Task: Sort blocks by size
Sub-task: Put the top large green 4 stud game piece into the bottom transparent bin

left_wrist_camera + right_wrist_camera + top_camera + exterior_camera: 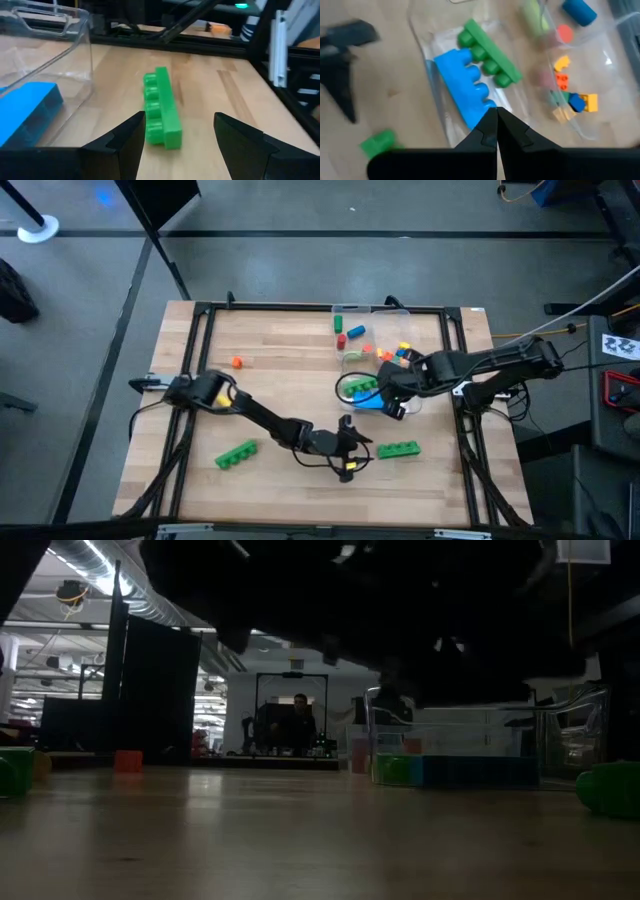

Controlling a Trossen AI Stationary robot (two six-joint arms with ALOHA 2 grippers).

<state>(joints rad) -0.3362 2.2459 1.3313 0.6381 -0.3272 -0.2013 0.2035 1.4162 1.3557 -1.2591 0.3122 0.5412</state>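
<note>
Studded green bar (161, 109) on wood-plank table (210, 95), blue block (465, 90) in clear tray (530, 107).

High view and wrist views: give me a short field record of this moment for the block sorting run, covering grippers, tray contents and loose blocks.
left gripper: open, just short of a green bar lying on the table
right gripper: shut, empty, above the clear tray
tray contents: blue block beside a second green bar; small mixed pieces farther along
loose blocks: third green bar near the left arm's side; small orange block alone
</note>
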